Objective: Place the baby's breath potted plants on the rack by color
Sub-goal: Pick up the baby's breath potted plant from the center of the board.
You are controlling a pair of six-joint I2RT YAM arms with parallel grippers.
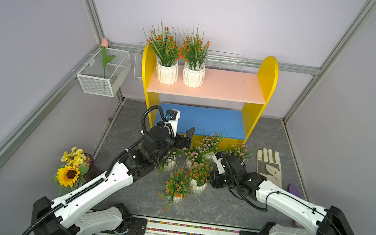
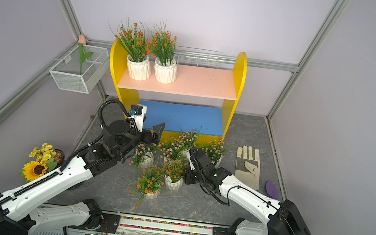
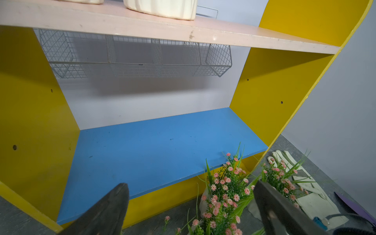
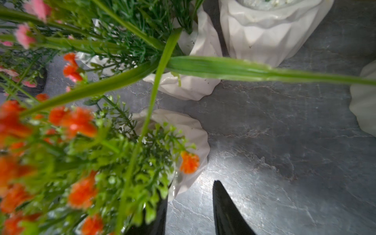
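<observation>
I count two orange pots (image 1: 166,72) on the rack's (image 1: 268,74) pink board (image 1: 226,84), six pots (image 1: 198,187) left on the table (image 1: 231,209); left gripper (image 3: 190,184) gapes empty, and I cannot tell whether the right gripper (image 4: 191,195) grasps anything.

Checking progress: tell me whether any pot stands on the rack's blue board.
No: the left wrist view shows the blue board bare, the pink-flowered plants standing on the table in front of it.

no readable text, labels, brands or numbers on anything in view.
</observation>
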